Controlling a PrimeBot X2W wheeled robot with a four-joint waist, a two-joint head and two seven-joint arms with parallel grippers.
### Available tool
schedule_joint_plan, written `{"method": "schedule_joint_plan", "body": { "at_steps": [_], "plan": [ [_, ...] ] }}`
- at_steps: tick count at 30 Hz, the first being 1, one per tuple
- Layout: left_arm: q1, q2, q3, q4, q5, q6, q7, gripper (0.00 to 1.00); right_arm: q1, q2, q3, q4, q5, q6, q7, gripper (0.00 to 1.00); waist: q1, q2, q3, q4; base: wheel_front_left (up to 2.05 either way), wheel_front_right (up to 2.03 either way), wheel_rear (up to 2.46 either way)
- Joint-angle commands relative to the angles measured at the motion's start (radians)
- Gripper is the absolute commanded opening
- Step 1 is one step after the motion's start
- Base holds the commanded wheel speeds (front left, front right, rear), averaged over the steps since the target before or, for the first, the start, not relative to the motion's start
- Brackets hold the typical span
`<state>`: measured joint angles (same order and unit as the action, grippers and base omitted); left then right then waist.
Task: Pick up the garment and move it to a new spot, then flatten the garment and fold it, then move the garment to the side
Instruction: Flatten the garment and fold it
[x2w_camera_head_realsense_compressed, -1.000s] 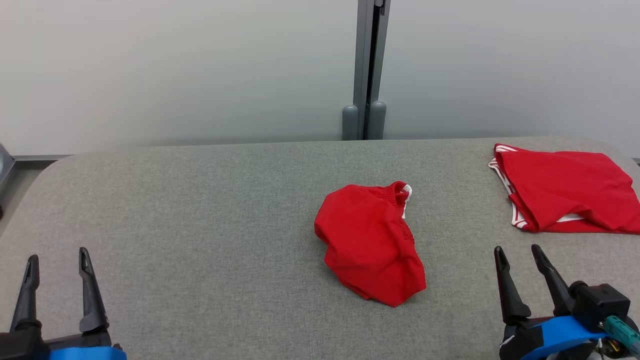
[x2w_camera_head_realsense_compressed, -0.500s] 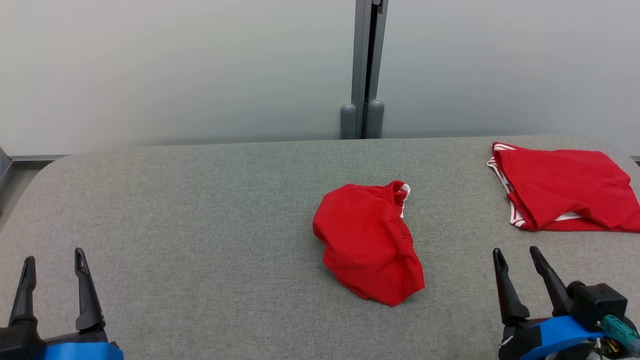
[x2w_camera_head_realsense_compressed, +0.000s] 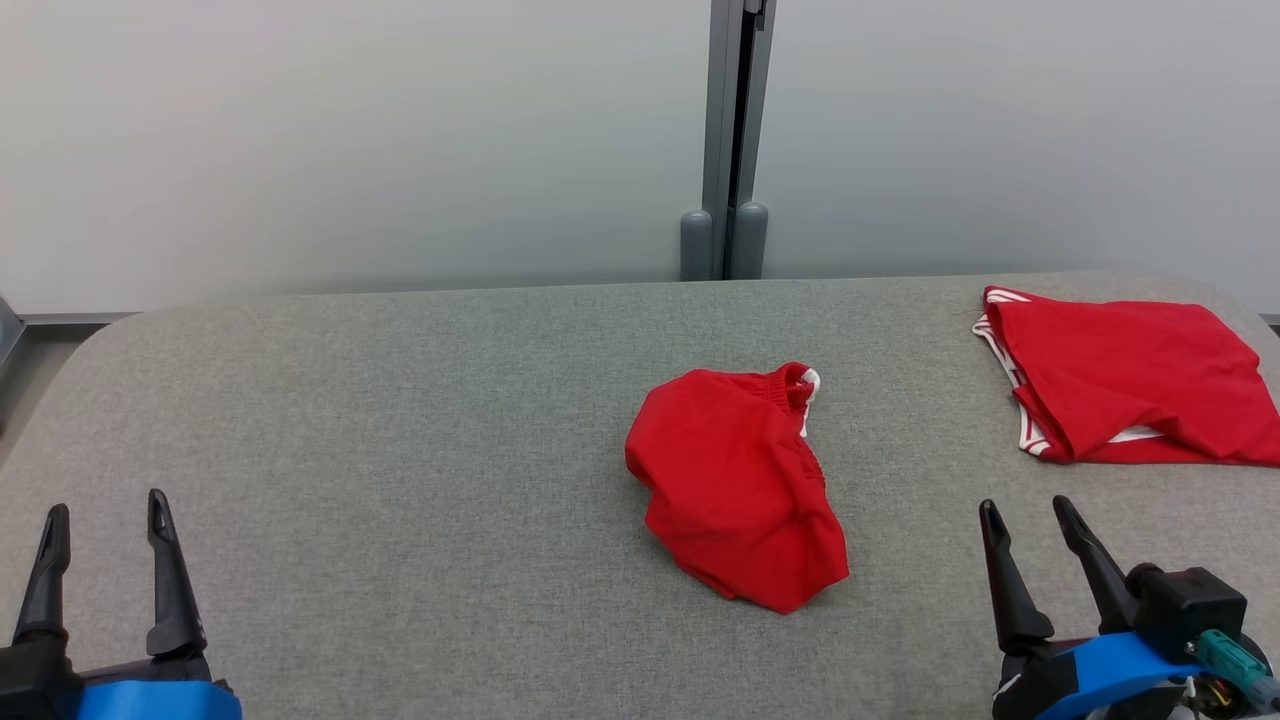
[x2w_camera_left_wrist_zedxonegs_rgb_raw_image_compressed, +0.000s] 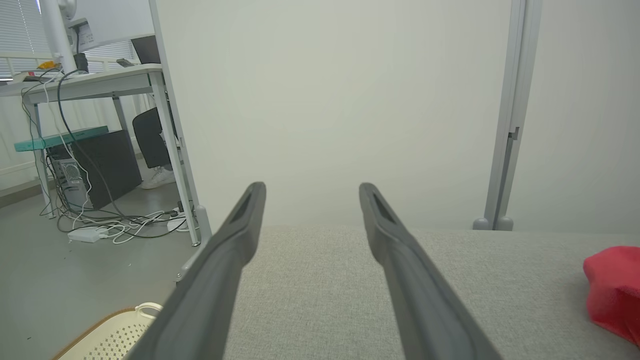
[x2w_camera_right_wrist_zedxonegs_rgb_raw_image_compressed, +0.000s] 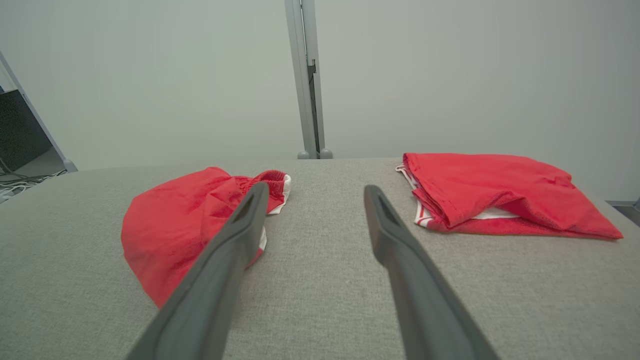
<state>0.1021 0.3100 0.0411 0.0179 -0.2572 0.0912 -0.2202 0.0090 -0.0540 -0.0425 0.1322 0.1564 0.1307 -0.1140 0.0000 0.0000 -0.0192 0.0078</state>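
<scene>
The crumpled red shorts (x2w_camera_head_realsense_compressed: 735, 485) lie on the table (x2w_camera_head_realsense_compressed: 400, 400) ahead-left of the right tool (x2w_camera_head_realsense_compressed: 1024, 505), much nearer to it than to the left tool (x2w_camera_head_realsense_compressed: 106, 503); both tools are spread apart, empty.

No readable text, labels, brands, numbers or signs on anything visible.
</scene>
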Motion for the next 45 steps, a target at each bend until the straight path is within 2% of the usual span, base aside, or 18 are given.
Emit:
{"method": "schedule_joint_plan", "body": {
  "at_steps": [1,25,35,40,45],
  "plan": [
    [-0.006,0.005,-0.005,-0.004,-0.006,-0.001,0.004,1.00,0.015,0.002,-0.001,0.001,-0.004,0.000,0.006,1.00,0.0000,0.0000,0.000,0.000,0.00,0.00,0.00],
    [0.013,0.031,-0.029,0.001,-0.026,0.008,0.111,1.00,0.017,0.001,0.006,0.008,-0.005,0.000,0.023,1.00,0.0000,0.0000,-0.001,-0.006,0.00,0.00,0.00],
    [0.012,0.035,-0.033,0.004,-0.029,0.015,0.113,1.00,0.013,-0.001,0.010,0.023,0.002,0.000,0.027,1.00,0.0000,0.0000,0.000,-0.008,0.00,0.00,0.00],
    [0.012,0.034,-0.038,-0.001,-0.029,0.022,0.115,1.00,-0.029,-0.013,0.046,0.041,0.006,0.000,0.029,1.00,0.0000,0.0000,0.005,-0.006,0.00,0.00,0.00],
    [-0.006,0.032,-0.043,-0.001,-0.030,0.023,0.111,1.00,-0.134,-0.042,0.127,0.091,0.011,0.000,0.042,1.00,0.0000,0.0000,0.020,0.002,0.00,0.00,0.00]
  ]
}}
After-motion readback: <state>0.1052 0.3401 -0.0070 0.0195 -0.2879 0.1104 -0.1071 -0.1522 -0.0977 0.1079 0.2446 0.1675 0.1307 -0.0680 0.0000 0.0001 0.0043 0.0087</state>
